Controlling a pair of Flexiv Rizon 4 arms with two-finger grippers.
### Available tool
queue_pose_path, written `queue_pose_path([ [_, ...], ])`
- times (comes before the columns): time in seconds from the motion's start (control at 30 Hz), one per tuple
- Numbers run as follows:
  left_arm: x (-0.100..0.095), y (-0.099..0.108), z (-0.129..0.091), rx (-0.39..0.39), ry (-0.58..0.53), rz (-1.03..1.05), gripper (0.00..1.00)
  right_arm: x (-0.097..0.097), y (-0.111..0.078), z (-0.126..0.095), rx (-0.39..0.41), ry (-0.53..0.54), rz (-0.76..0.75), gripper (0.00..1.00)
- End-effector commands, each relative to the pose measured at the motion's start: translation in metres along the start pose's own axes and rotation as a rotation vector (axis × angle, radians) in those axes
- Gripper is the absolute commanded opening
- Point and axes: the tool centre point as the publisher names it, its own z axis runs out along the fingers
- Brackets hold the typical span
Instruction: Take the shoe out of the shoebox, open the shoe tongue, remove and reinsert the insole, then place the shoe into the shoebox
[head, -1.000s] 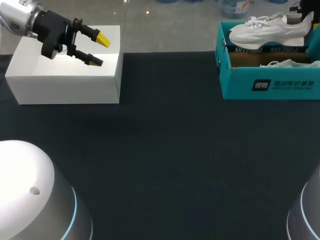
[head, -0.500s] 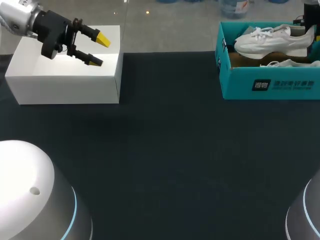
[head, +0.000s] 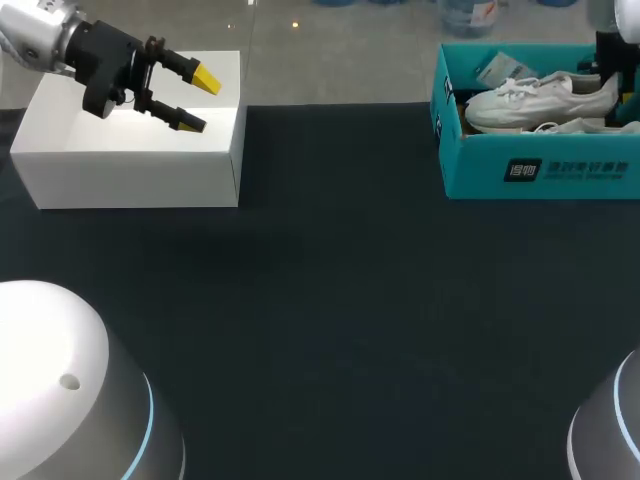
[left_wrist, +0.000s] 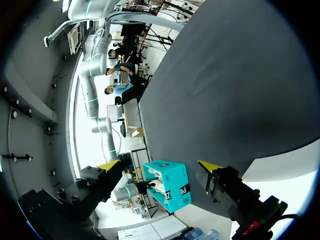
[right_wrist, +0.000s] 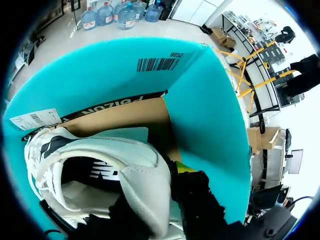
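One shoe partly hidden behind shoebox wall

Two white shoes: one shoe on top and a second shoe under it. One teal shoebox holds both, along with one paper tag. One white box stands on the one dark worktop. Two tools: the left tool shows two yellow tips, the right tool only one.
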Motion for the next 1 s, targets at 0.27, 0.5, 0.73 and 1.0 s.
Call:
queue_pose_path([
  [0.27,-0.001,-0.001,0.000,0.000,0.003,0.001,1.00,0.009,0.009,0.024,0.043,0.005,0.016,0.00],
  [0.5,-0.001,-0.001,0.000,0.000,0.003,0.001,1.00,0.008,0.006,0.019,0.053,0.017,0.026,0.76],
  [0.73,-0.001,-0.001,0.000,0.000,0.003,0.001,1.00,0.002,0.000,-0.019,-0.009,0.057,0.034,1.00],
  [1.0,-0.001,-0.001,0.000,0.000,0.003,0.001,1.00,-0.003,-0.023,-0.083,-0.118,0.149,0.012,1.00],
])
